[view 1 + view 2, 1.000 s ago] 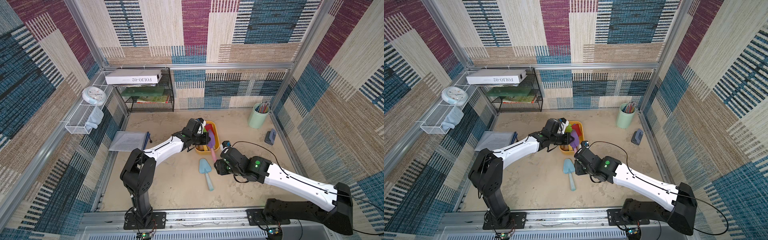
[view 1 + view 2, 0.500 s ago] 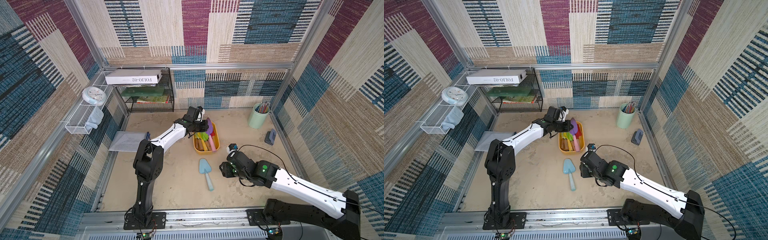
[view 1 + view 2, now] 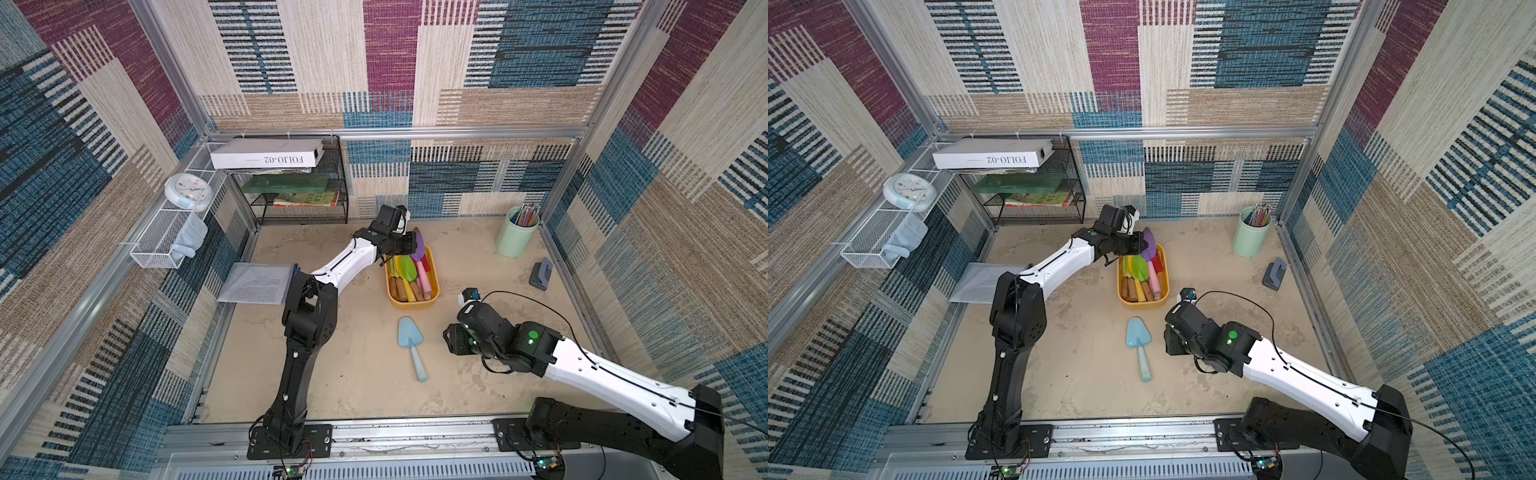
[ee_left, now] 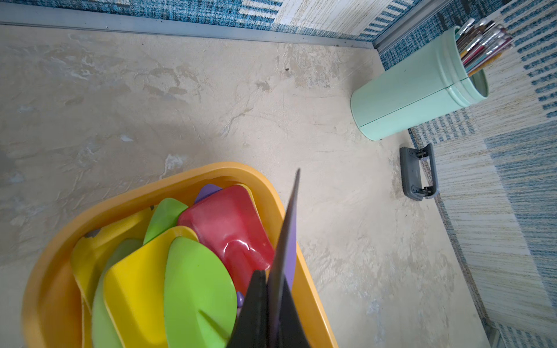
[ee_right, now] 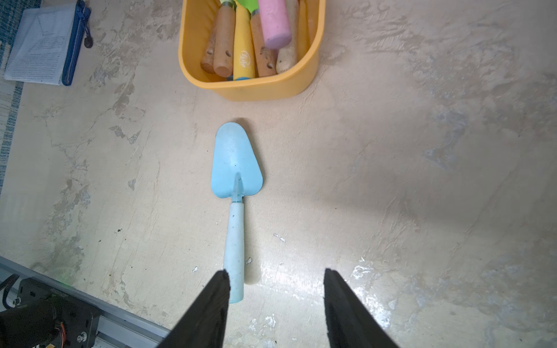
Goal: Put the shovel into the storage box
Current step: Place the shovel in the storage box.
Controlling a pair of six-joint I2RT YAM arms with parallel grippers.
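The yellow-orange storage box (image 3: 413, 303) (image 3: 1144, 302) (image 4: 51, 271) (image 5: 256, 87) stands mid-floor and holds several toy shovels. My left gripper (image 3: 409, 245) (image 3: 1138, 245) (image 4: 271, 280) is shut on the blade of a purple shovel (image 3: 419, 245) (image 3: 1149, 245) (image 4: 288, 229), held edge-on over the box's far end. A light blue shovel (image 3: 410, 332) (image 3: 1139, 334) (image 5: 236, 162) lies flat on the floor in front of the box, blade toward it. My right gripper (image 3: 451, 345) (image 3: 1169, 345) (image 5: 275, 271) hangs open just right of its handle, holding nothing.
A mint-green pencil cup (image 3: 515, 237) (image 4: 413, 93) and a grey hole punch (image 3: 540, 272) (image 4: 417, 171) sit at the far right. A document pouch (image 3: 255, 282) (image 5: 45, 45) lies at the left. A black wire rack (image 3: 299, 195) and a white mesh basket (image 3: 166, 232) line the far-left corner.
My left arm has stretched toward the far end of the box with the purple shovel. My right gripper has drawn back a little toward the front rail, still open.
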